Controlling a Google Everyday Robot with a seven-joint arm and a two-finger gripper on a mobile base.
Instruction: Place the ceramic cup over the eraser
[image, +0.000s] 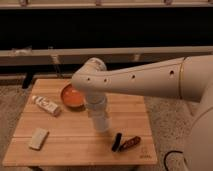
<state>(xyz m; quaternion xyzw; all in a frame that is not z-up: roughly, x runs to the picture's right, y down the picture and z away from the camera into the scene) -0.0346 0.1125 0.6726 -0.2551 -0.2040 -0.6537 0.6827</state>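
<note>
Leftmost on the wooden table (75, 142) lie a beige block (38, 138), a white bottle (46, 105) and an orange bowl (72, 96). Mid-table the gripper (101, 125) points down; the ceramic cup cannot be made out. Just right and slightly nearer lies the black eraser (116, 141), long axis near-upright, beside a reddish-brown piece (130, 143).

My arm (145, 80) reaches left across the wooden table (75, 142); my gripper (101, 125) points down mid-table, just left of the eraser (117, 141). Reddish-brown piece (130, 143) lies just right of the eraser. Orange bowl (71, 96) behind my wrist, white bottle (47, 105) far left, beige block (38, 138) front left.
</note>
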